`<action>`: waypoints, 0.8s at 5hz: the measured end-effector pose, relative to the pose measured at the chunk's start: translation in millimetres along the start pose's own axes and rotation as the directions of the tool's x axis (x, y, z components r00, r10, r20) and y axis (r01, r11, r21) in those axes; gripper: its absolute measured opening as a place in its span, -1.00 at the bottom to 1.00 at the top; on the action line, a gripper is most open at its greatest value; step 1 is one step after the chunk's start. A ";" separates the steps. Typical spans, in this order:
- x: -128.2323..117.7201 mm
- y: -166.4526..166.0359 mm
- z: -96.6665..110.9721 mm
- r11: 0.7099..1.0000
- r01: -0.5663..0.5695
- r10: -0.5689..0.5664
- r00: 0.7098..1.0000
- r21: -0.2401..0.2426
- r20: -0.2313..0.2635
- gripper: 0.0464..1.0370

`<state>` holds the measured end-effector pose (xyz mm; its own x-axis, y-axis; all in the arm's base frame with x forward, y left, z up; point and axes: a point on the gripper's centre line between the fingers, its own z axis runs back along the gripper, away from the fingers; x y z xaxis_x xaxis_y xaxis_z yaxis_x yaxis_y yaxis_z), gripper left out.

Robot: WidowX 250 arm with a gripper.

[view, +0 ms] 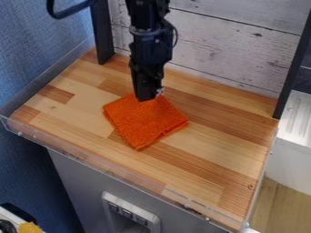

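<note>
1. I have the orange cloth [146, 122] lying on the wooden worktop [228, 120], a little left of the worktop's middle as I look at it, one corner pointing toward the worktop's front edge.
2. My gripper [146, 98] hangs from the black arm [150, 43] over the back half of the worktop, its tip at the cloth's far corner. I cannot tell whether it is clenched on the fabric or released and only close to it or resting against it.
3. What looks done, as I judge it: the cloth is gathered into a compact, roughly square shape, with layered edges on the side toward the worktop's front right, so at least one fold seems to be in place. It lies fairly flat on the worktop.
4. What looks left: my gripper is still at the cloth, so I count the handling as under way rather than finished. The layers do not line up neatly along that front-right side. Whether another fold is called for, I cannot judge from how the cloth lies on the worktop.
</note>
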<state>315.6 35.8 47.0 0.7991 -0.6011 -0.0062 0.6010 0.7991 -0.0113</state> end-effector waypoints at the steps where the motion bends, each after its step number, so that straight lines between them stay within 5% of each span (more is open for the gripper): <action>1: -2.8 -1.8 -14.6 1.000 0.001 -0.001 1.000 0.001 -0.005 -0.96; 4: -3.0 0.0 -36.7 1.000 -0.023 0.023 1.000 0.018 0.002 -0.97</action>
<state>312.7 37.4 10.3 0.8126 -0.5828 -0.0043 0.5828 0.8126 0.0071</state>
